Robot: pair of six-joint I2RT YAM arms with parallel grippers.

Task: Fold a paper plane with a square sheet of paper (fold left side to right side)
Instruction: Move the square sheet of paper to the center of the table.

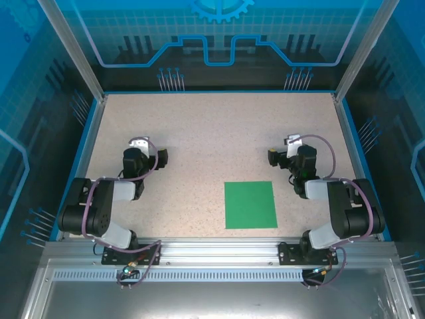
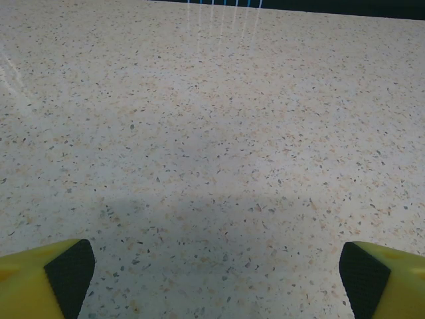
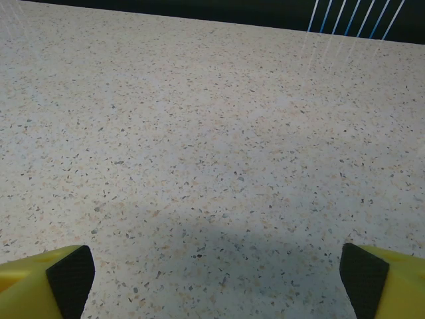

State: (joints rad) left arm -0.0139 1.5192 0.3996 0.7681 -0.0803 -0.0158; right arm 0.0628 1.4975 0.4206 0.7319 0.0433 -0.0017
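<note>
Sheet of paper (image 1: 250, 205): green, square, flat on the tabletop (image 1: 206, 126), close to the front edge, a bit right of the middle.
Right end effector (image 1: 273, 157): open wide, holding nothing, farther back than the paper, not touching it.
Left end effector (image 1: 162, 157): open wide, holding nothing, far from the paper.

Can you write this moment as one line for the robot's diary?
bright green square sheet of paper: flat, unfolded | left pincer: open, empty | right pincer: open, empty | fold: not started
</note>
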